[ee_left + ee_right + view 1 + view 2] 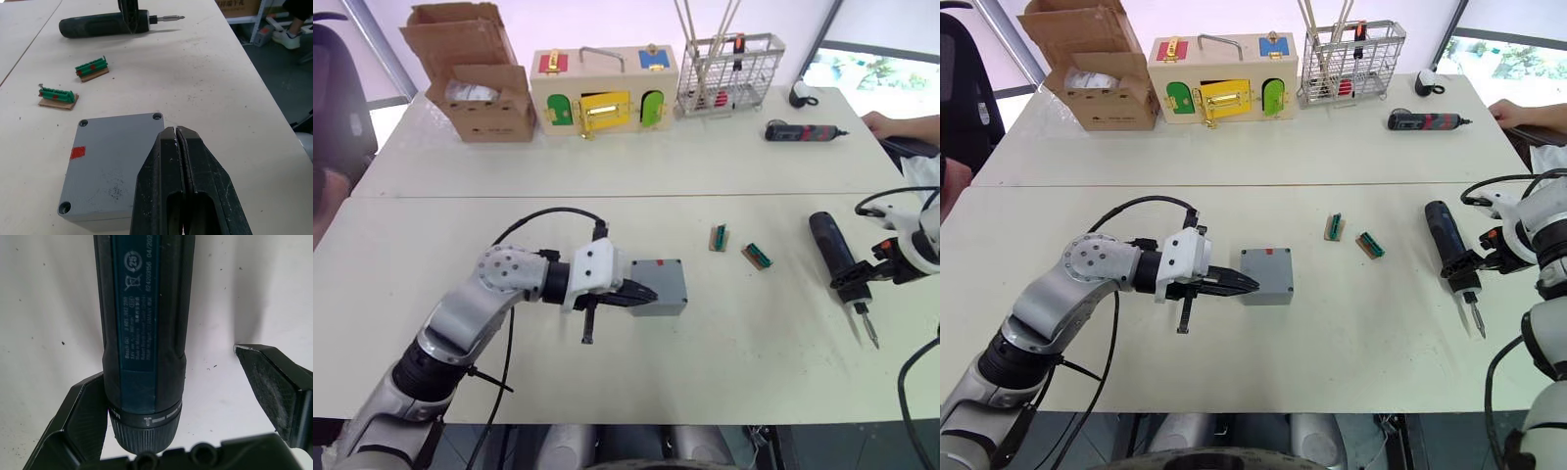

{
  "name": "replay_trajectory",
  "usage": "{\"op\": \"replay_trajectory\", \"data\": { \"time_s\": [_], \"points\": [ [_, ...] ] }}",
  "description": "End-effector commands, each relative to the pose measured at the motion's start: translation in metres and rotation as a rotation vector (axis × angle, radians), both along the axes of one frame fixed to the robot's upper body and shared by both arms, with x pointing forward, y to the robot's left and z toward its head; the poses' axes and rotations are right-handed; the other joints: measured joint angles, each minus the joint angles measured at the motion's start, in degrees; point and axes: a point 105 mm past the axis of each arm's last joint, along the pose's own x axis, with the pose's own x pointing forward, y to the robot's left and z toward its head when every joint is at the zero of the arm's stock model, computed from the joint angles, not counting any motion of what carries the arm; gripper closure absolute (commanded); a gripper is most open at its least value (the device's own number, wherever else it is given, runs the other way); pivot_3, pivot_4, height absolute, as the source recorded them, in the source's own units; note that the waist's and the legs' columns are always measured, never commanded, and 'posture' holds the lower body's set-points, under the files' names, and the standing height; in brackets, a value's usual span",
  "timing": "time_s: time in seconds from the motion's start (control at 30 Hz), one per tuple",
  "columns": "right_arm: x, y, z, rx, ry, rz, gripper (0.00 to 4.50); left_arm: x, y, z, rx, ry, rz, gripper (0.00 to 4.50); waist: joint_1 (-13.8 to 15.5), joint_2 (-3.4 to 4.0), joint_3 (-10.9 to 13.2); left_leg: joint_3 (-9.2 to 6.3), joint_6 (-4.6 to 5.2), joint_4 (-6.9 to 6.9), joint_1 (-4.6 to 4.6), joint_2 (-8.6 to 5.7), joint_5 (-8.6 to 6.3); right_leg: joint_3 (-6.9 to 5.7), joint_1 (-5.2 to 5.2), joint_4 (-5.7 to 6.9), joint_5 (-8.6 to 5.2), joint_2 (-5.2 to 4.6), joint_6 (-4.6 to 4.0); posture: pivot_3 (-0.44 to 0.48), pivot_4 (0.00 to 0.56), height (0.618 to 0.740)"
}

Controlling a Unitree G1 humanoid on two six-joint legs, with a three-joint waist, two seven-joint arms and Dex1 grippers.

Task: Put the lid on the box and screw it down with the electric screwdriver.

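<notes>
The lid [115, 164] sits flat on top of the box [659, 288], so that both form one closed grey block near the middle of the front worktop [607, 372]. A small red mark is on the top face near one edge, and round screw holes show in its corners. The left claw [646, 293] reaches in from the robot's left side, and its two black fingers [195, 196] are pressed together, with nothing between them. Their tips lie over the edge of the lid; I cannot tell if they touch it.

The electric screwdriver [836, 258] lies on the worktop well apart from the box, toward the robot's right, with its thin metal bit pointing toward the front edge. The right claw [195, 396] is spread around the front end of the tool. One finger [83, 416] is against the dark body near the collar, and the other finger stands apart from it, so the tool is not pinched.

Between the box and the screwdriver lie two small green connector pieces [738, 247] on brown bases, near each other. On the rear worktop stand a cardboard box [475, 73], a wooden box with coloured doors [604, 90] and a wire basket [729, 73]. To the right of the basket lies a smaller black-and-red screwdriver [801, 131]. A person's hand [886, 124] rests at the far right edge.
</notes>
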Motion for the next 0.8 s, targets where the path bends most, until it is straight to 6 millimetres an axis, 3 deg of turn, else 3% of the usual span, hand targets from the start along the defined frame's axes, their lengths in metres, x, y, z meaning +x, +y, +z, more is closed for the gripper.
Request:
{"op": "replay_trajectory", "data": {
  "time_s": [0.03,0.37,0.8],
  "points": [
    [0.000,-0.004,-0.008,-0.036,0.020,0.020,0.03,-0.002,-0.001,0.007,-0.017,-0.025,-0.008,4.50,0.0,-0.16,-0.1,-0.01,0.00,0.05,0.01,0.00,0.00,-0.01,0.03,0.00,0.00,0.00,0.00,0.000,0.150,0.740],
    [-0.013,-0.004,-0.024,-0.033,0.116,0.096,2.64,0.001,-0.001,0.006,-0.016,-0.020,0.002,4.50,0.2,-0.18,-0.1,-0.29,0.03,0.29,-0.01,-0.01,-0.06,-0.17,0.21,0.02,0.00,0.01,0.00,0.000,0.150,0.740],
    [-0.018,-0.008,-0.030,-0.028,0.113,0.098,2.70,0.006,-0.002,0.009,-0.013,-0.023,-0.006,4.50,0.9,-0.38,-0.2,-0.41,0.03,0.32,-0.01,-0.01,-0.06,-0.27,0.30,0.01,0.00,0.02,0.00,0.000,0.150,0.740]
  ]
}}
